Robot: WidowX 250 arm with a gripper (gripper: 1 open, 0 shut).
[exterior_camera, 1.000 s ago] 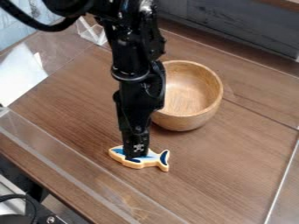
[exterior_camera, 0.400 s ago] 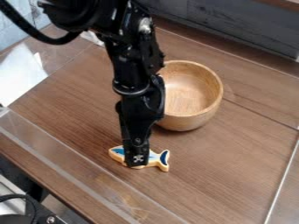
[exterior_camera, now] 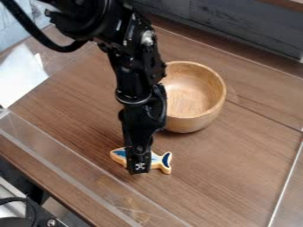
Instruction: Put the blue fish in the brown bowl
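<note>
The blue fish (exterior_camera: 161, 160) lies flat on the dark wooden table (exterior_camera: 236, 168) near its front edge, tail pointing right, with a tan rim showing around it. My gripper (exterior_camera: 138, 162) points straight down onto the fish's middle, fingertips at table level and straddling its body. The jaws look open around the fish, and its middle is hidden behind the fingers. The brown bowl (exterior_camera: 196, 96), round, light wood and empty, stands upright just behind and to the right of the gripper.
A white sheet or cloth (exterior_camera: 18, 75) lies at the table's left edge. A dark wall panel (exterior_camera: 254, 27) runs along the back. The table's front edge drops off at the lower left.
The gripper has sunk a little lower over the fish and the arm has leaned slightly left. Fish and bowl have not moved.
</note>
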